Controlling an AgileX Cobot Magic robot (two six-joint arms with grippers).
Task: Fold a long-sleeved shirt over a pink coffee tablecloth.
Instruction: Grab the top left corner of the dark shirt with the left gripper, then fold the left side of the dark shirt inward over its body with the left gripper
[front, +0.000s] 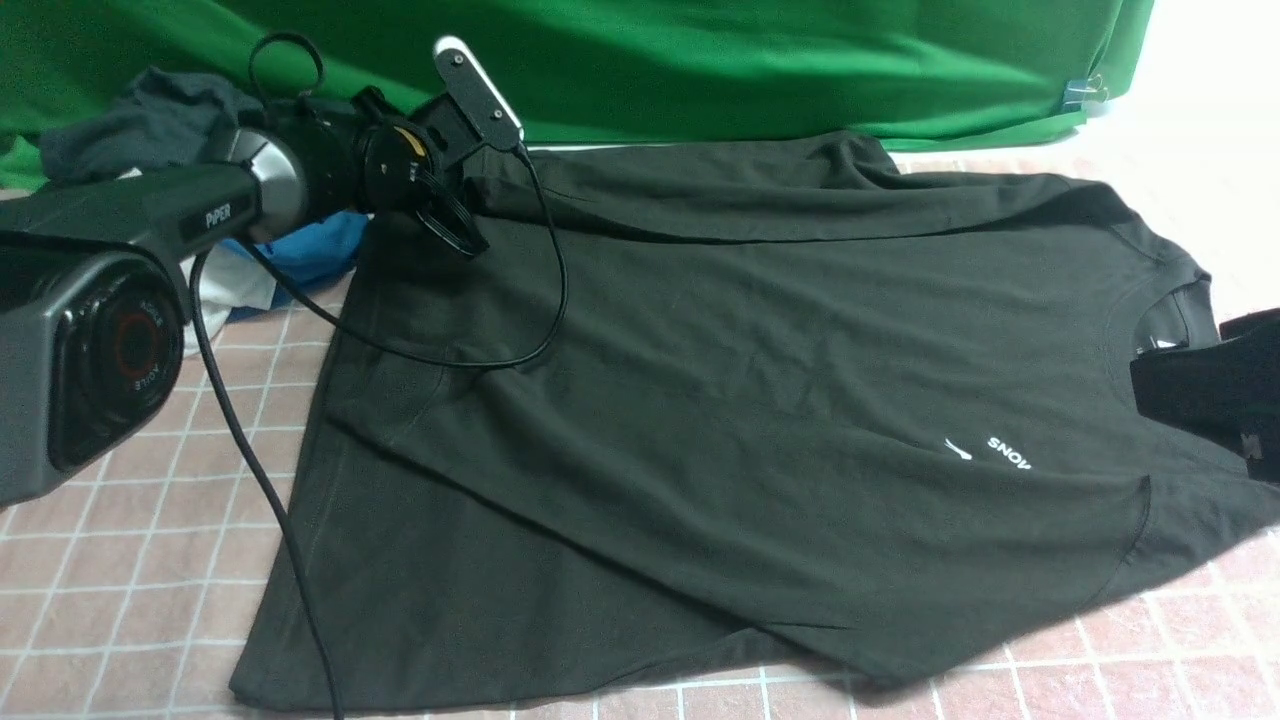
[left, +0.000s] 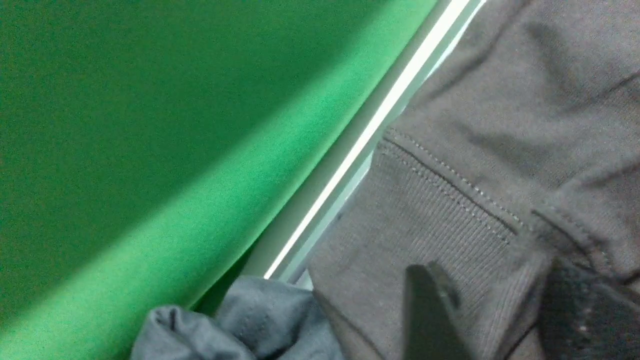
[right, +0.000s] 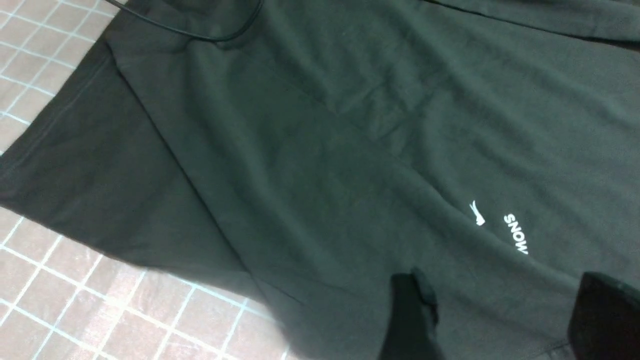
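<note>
The black long-sleeved shirt (front: 750, 400) lies spread on the pink coffee tablecloth (front: 130, 560), collar to the right, with its white print (front: 1008, 452) showing. One sleeve is folded along the far edge. My left gripper (front: 455, 225) is at the shirt's far left corner. In the left wrist view its jaws (left: 500, 310) stand apart, with a raised fold of the ribbed cuff (left: 425, 220) between them. My right gripper (front: 1215, 385) hovers near the collar. It is open (right: 500, 320) above the chest, beside the print (right: 515, 232), and holds nothing.
A green backdrop cloth (front: 700, 60) hangs behind the table. Grey and blue garments (front: 150, 120) are piled at the far left. The left arm's black cable (front: 540, 300) loops over the shirt. Bare tablecloth (right: 75, 300) shows along the near edge.
</note>
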